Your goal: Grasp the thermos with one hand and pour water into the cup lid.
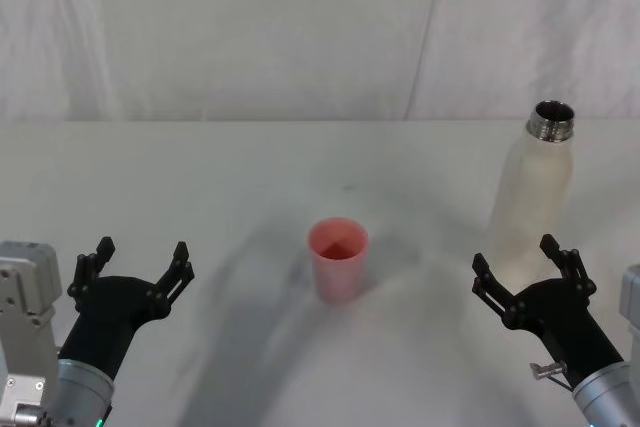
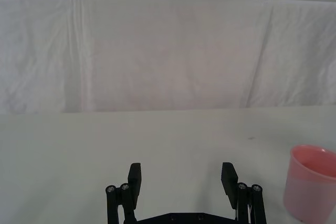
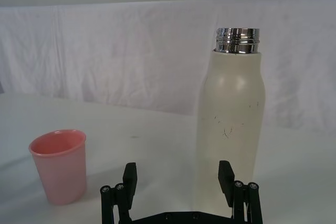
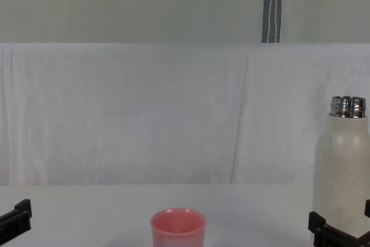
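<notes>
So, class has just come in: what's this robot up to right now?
Nothing is held yet. The right gripper is open just in front of the upright, uncapped thermos, apparently lining up to grasp it. The pink cup lid stands at mid-table. The left gripper hovers open on the left, idle.

White table [image 1: 200, 177] — thermos [image 1: 532, 197], cup lid [image 1: 337, 259].

Both arms reach forward low, left tool [image 1: 139, 259] and right tool [image 1: 517, 260] each with fingers spread wide.
</notes>
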